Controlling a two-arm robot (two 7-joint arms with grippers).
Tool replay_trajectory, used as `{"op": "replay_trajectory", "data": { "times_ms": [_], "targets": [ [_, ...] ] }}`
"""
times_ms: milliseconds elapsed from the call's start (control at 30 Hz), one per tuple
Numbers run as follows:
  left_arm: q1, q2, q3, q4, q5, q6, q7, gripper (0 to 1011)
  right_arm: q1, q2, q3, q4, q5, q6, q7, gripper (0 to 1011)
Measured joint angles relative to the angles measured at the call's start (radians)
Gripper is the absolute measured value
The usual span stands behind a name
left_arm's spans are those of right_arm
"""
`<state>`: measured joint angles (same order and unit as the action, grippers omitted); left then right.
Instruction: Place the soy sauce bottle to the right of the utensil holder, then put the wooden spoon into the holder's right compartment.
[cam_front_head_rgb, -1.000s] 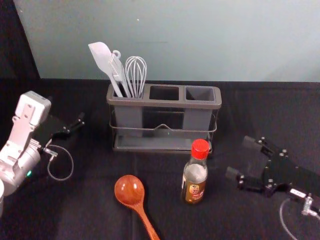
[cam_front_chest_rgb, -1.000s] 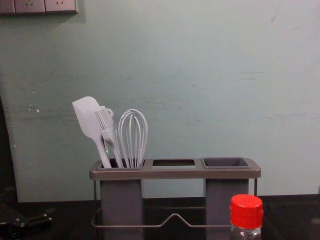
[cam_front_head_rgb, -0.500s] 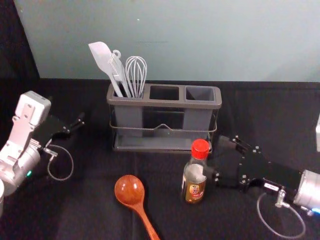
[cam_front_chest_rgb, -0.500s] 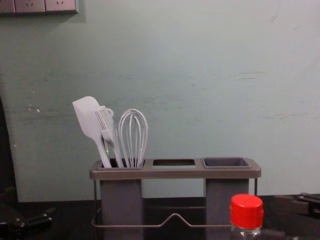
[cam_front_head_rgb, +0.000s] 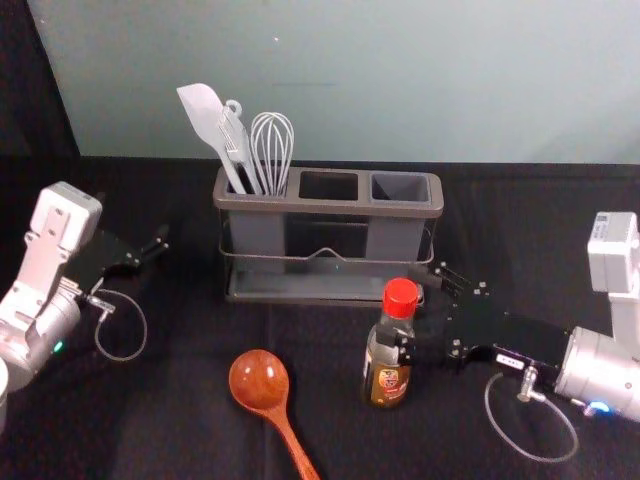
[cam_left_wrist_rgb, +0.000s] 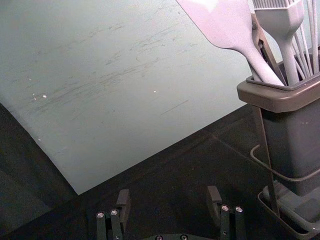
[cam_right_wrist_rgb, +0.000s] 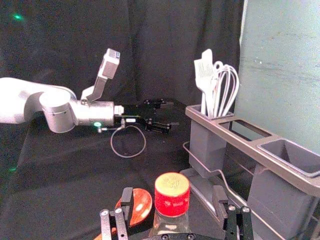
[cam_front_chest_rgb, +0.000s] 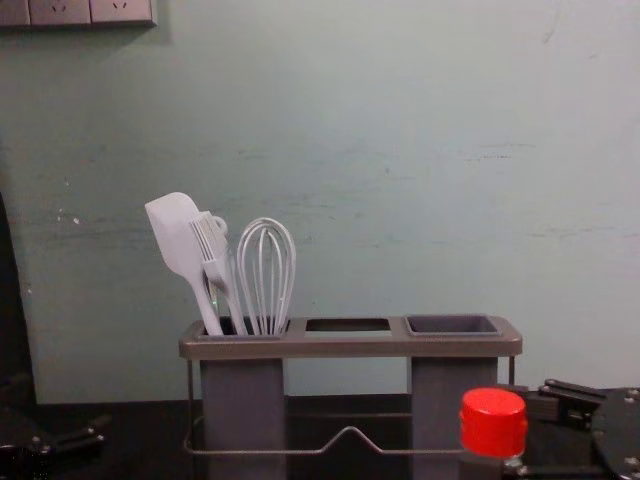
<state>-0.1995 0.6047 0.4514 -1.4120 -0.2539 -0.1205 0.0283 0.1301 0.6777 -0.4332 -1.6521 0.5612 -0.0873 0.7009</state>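
Placement of the bottle (cam_front_head_rgb: 381, 340) is judged to be the step in hand. It is stood upright on the table (cam_front_head_rgb: 180, 400), in front of the holder (cam_front_head_rgb: 320, 207) near its right end. The right gripper (cam_right_wrist_rgb: 172, 199) is held open at the bottle, which is seen between its parted fingers; nothing appears gripped. The fingers should next be closed evenly around the bottle, so that it can be lifted and set down on the holder's right, clear of the frame. The left gripper (cam_left_wrist_rgb: 168, 198) is parked open on the holder's left.

The bottle is topped by a red cap (cam_front_head_rgb: 401, 297); the glass is clear above and wrapped lower down by a brown label (cam_front_head_rgb: 389, 382). The reddish-brown spoon (cam_front_head_rgb: 260, 381) is left lying, the holder's right compartment (cam_front_head_rgb: 400, 187) unfilled.
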Motion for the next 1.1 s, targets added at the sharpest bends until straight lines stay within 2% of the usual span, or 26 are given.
{"op": "replay_trajectory", "data": {
  "times_ms": [233,600,1100],
  "targets": [
    [0.000,0.000,0.000,0.000,0.000,0.000,0.000,1005,0.015,-0.017,-0.012,0.006,-0.021,-0.007,-0.019,1004],
    [0.000,0.000,0.000,0.000,0.000,0.000,0.000,1005,0.014,-0.015,-0.012,0.007,-0.018,-0.007,-0.018,997],
    [0.000,0.000,0.000,0.000,0.000,0.000,0.000,1005,0.013,-0.014,-0.010,0.006,-0.014,-0.006,-0.015,595]
  ]
}}
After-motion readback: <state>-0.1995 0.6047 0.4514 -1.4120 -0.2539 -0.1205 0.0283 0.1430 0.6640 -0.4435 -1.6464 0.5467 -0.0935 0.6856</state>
